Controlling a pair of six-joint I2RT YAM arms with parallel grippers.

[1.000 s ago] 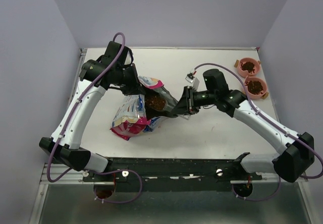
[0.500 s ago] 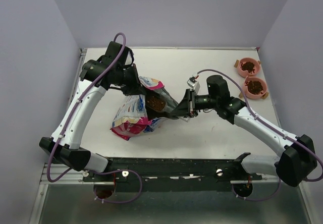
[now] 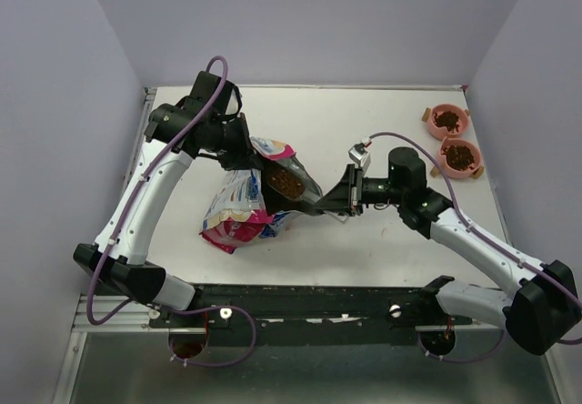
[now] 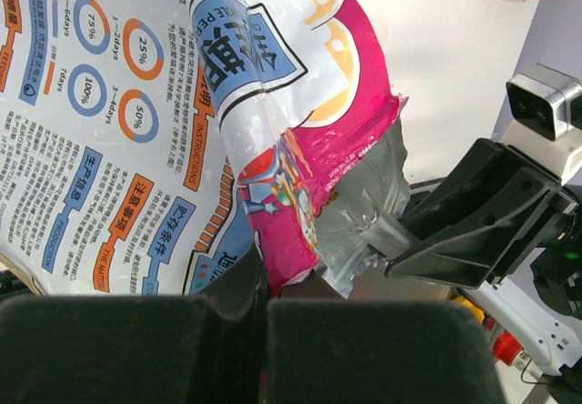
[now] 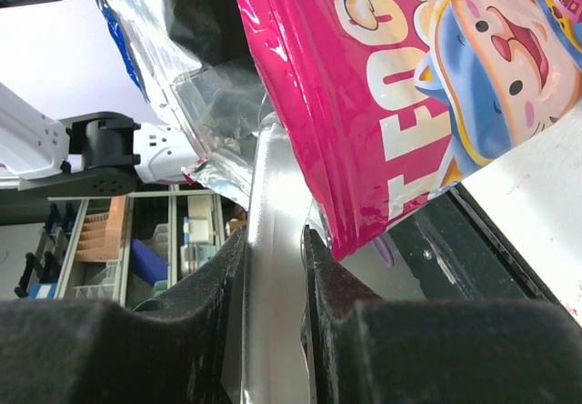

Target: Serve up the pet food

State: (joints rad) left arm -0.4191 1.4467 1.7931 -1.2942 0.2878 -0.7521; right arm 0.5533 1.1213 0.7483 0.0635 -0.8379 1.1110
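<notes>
The pink-and-blue printed bag (image 3: 244, 211) lies on the table with its mouth held up and open. Dark brown pet food (image 3: 285, 183) shows inside the mouth. My left gripper (image 3: 247, 154) is shut on the bag's upper rim; in the left wrist view its pads (image 4: 227, 308) pinch the pink edge of the bag (image 4: 309, 176). My right gripper (image 3: 350, 193) is shut on the clear scoop handle (image 5: 273, 213), and the scoop's bowl reaches into the foil-lined mouth, visible from above. The handle (image 4: 382, 233) also shows in the left wrist view.
Two pink bowls (image 3: 447, 119) (image 3: 460, 157) holding kibble stand side by side at the table's back right corner. The white table (image 3: 382, 240) ends in a black rail along the near side, where both arm bases sit.
My right arm has swung its wrist right and nearer, drawing the gripper and scoop slightly back from the bag mouth. The left gripper and bag stay put.
</notes>
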